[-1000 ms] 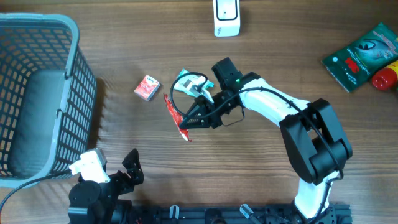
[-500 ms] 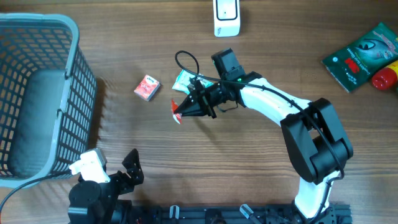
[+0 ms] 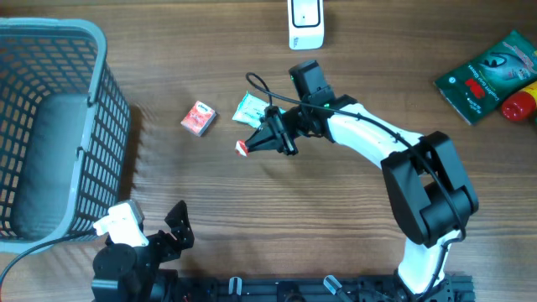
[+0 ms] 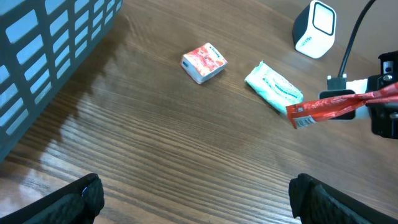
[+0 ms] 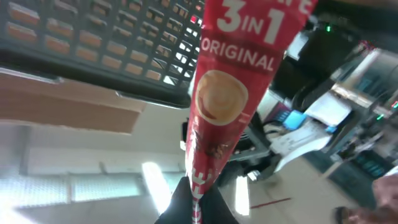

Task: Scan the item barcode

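My right gripper point(image 3: 270, 138) is shut on a red "3 in 1 Original" coffee stick sachet point(image 5: 231, 81) and holds it off the table near the middle. From overhead only the sachet's tip point(image 3: 242, 148) shows, pointing left. In the right wrist view the pinch point(image 5: 198, 204) is on the sachet's bottom edge. The left wrist view has the sachet point(image 4: 329, 107) hanging level at the right. A white scanner point(image 3: 305, 23) stands at the table's far edge. My left gripper point(image 4: 196, 194) is open and empty over bare wood at the near left.
A small red box point(image 3: 199, 118) and a teal packet point(image 3: 249, 109) lie just left of the right gripper. A grey mesh basket point(image 3: 109, 101) fills the left side. A green bag point(image 3: 491, 74) and a red bottle point(image 3: 520, 105) sit at the far right.
The right gripper has raised the held sachet slightly, carried it back toward the scanner and turned it from slanting down to roughly level. The left arm has not moved.
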Controlling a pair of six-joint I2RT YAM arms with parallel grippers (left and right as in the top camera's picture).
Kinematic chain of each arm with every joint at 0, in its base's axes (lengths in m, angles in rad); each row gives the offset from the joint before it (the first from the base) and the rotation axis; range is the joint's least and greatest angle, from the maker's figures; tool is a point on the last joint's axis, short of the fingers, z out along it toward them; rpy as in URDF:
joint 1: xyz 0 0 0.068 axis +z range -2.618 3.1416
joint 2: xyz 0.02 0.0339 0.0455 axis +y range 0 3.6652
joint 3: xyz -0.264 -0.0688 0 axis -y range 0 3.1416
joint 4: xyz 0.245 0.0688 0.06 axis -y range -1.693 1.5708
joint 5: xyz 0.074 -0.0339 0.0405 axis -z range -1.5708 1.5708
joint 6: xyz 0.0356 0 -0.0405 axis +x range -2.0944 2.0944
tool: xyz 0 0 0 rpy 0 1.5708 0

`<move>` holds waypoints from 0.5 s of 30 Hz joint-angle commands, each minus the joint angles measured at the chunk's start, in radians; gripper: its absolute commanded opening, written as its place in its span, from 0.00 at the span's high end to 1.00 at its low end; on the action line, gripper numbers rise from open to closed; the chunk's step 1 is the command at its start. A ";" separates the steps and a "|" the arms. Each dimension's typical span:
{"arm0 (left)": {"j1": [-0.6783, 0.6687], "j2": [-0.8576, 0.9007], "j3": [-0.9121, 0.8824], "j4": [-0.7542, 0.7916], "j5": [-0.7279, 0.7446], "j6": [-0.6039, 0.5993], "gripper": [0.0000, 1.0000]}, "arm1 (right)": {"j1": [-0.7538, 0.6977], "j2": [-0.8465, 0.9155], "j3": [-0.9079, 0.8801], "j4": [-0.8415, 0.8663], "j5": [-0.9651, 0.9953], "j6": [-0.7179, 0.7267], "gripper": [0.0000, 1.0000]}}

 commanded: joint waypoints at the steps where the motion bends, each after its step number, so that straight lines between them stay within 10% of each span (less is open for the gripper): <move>1: 0.006 -0.004 -0.001 0.002 0.004 0.020 0.00 | -0.032 0.014 0.001 0.003 -0.032 0.288 0.96; 15: 0.006 -0.004 -0.001 0.002 0.004 0.020 0.00 | -0.188 0.014 0.001 -0.332 0.132 0.357 0.95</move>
